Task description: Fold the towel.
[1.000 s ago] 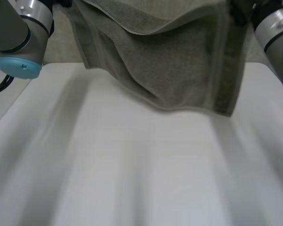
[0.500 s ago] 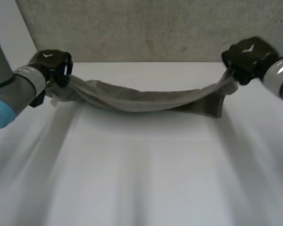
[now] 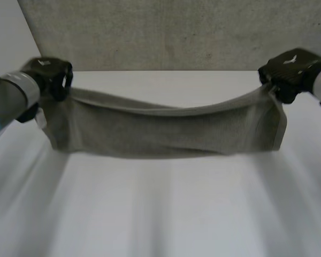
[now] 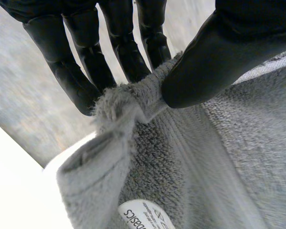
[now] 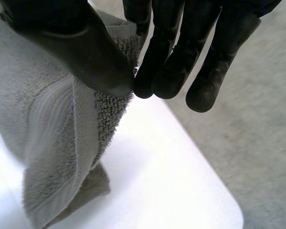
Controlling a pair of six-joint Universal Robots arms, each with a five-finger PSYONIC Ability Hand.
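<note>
White table (image 3: 160,214) up front. Over it, the grey towel (image 3: 166,131) hangs stretched between the two hands, sagging in the middle, lower edge down near the tabletop. Left hand (image 3: 45,75) pinches one top corner between thumb and fingers, with a white label (image 4: 145,217) just below the thumb. Right hand (image 3: 289,69) pinches the opposite top corner, cloth dropping beneath its palm. Grey wall (image 3: 166,32) beyond.
</note>
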